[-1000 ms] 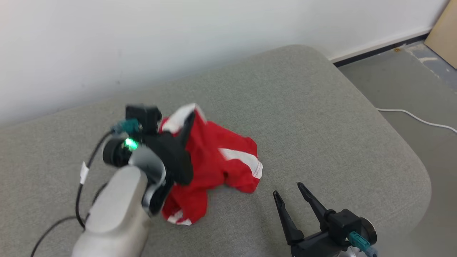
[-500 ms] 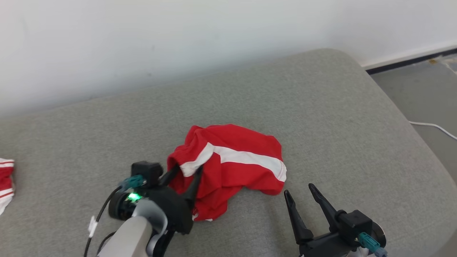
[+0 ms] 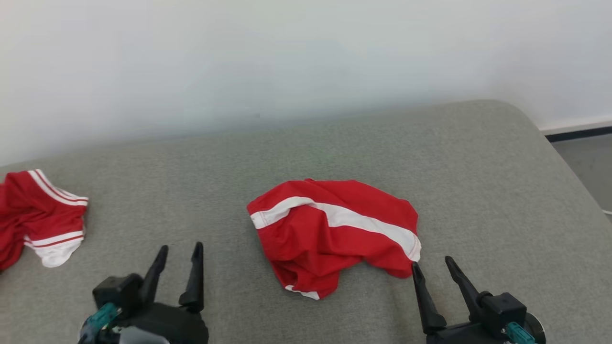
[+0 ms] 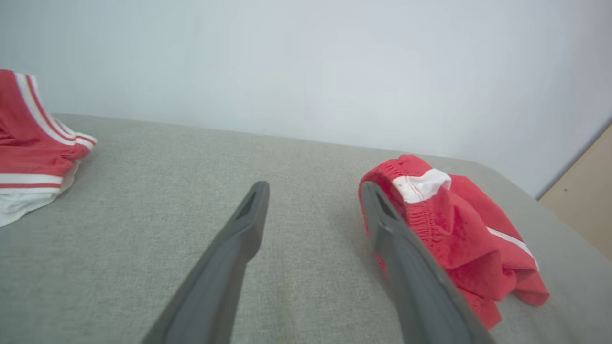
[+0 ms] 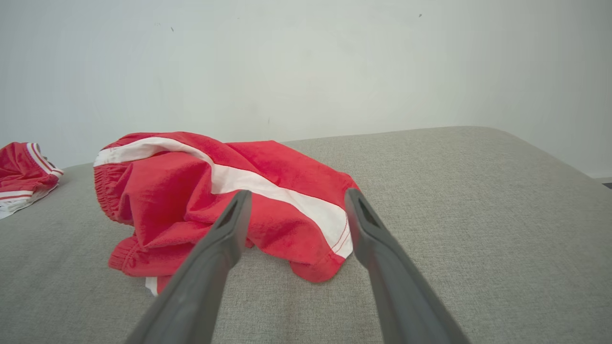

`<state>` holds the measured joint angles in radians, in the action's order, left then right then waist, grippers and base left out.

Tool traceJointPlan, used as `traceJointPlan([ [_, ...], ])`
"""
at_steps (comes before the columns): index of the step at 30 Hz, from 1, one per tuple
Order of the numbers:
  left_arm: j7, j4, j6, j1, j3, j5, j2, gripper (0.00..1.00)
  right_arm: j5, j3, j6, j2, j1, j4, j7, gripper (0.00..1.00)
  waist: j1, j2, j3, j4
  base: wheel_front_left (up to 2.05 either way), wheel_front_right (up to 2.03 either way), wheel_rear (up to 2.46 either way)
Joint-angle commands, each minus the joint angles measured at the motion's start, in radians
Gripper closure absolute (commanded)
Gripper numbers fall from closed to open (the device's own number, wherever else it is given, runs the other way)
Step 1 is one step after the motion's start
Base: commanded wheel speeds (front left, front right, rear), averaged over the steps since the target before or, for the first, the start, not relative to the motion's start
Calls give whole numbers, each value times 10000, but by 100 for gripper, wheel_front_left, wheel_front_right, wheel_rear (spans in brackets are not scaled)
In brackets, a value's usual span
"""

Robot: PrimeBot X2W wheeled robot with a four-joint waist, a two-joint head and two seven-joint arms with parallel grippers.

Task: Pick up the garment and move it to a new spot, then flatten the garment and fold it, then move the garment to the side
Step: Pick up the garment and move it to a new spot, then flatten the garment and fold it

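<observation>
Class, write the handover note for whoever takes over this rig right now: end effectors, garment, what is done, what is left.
Left end effector: open and empty. It let go of the red garment a moment ago and sits clear of it.
Right end effector: open and empty, tips beside the garment's right edge.
Red garment: crumpled in the middle of the cushion. A second garment lies far left.
Done: pick up and move.
Left: flatten, fold, move aside.
</observation>
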<state>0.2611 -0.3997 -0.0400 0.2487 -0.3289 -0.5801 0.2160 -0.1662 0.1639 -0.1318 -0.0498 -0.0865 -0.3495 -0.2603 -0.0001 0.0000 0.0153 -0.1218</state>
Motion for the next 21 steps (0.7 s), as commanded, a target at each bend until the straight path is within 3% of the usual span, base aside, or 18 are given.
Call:
traceJointPlan([
  [1,44,434,-138,-285,204,315,18,0,95,-86,21,-8,141,26,-38,0,1,0,170,249,0,0,0],
  [6,32,2027,-580,-1700,1299,1315,-322,0,249,-339,21,-8,315,109,25,0,1,0,272,437,0,0,0],
  [12,35,2761,-319,-2811,2163,2100,-770,0,362,-363,21,-8,490,174,89,0,1,0,424,539,0,0,0],
  [21,36,2719,130,-3503,3013,2977,-1151,0,464,-352,21,-9,687,302,186,0,1,0,597,509,0,0,0],
])
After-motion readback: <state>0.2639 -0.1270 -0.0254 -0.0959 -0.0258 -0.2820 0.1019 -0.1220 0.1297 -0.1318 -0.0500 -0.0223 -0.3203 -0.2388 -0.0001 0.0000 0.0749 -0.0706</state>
